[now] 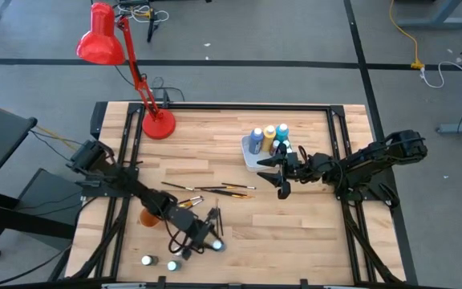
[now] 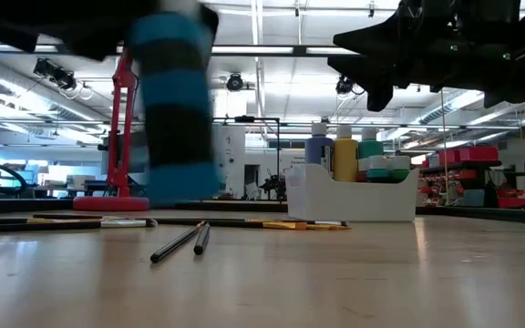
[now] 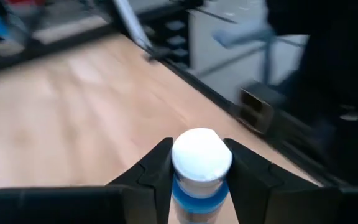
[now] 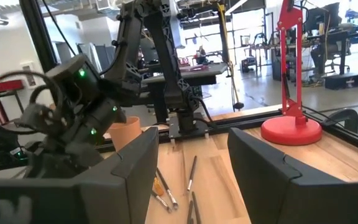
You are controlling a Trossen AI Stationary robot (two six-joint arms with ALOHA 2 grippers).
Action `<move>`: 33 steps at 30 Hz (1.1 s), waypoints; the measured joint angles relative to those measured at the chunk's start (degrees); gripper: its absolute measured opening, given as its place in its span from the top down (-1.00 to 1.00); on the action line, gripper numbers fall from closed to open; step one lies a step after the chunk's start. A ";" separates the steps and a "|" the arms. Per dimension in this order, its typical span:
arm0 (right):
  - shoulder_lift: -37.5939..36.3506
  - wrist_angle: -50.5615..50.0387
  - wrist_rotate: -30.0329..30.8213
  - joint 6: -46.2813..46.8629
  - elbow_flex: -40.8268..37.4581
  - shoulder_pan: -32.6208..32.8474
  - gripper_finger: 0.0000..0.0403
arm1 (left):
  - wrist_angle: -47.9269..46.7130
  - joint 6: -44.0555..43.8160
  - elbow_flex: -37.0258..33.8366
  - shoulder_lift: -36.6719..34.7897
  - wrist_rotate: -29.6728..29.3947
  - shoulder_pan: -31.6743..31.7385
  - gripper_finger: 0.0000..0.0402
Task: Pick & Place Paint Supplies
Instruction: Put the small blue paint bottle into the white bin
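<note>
My left gripper [image 3: 197, 152] is near the table's front edge, shut on a blue paint bottle [image 3: 199, 186] with a white cap [image 3: 202, 154]. The low view shows that bottle [image 2: 176, 118] blurred and above the tabletop. My right gripper [image 1: 276, 177] hovers open next to the white tray [image 1: 249, 158], with nothing between its fingers [image 4: 135, 168]. Blue, yellow and teal bottles [image 1: 269, 138] stand upright in the tray. Thin paintbrushes [image 1: 215, 189] lie flat at mid-table. Two small white-capped bottles [image 1: 159, 262] stand by the front edge. My left gripper pinches the blue bottle between its two fingers, one on each side of the neck [image 3: 178, 190] just below the white cap. The fingers come in from the table's left, close to level. The bottle stands roughly upright in the hold, lifted clear of the table.
An orange cup [image 1: 149, 217] sits under my left arm. A red desk lamp [image 1: 157, 124] stands at the far left, its head [image 1: 101, 36] reaching beyond the table. Two more brushes [image 1: 215, 217] lie just behind my left gripper. Bare wood lies between the brushes and the front edge on the right.
</note>
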 joint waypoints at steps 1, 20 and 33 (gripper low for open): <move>0.00 0.17 0.19 0.00 0.00 0.00 0.02 | -0.12 1.50 0.76 0.00 -1.75 0.52 0.37; -4.75 -7.23 0.72 -3.92 -0.49 0.00 0.02 | -0.39 12.61 9.64 0.00 -3.40 25.69 0.32; -12.50 -18.86 8.06 -6.53 -1.70 -0.04 0.02 | -6.85 2.75 10.37 0.02 -3.31 40.37 0.34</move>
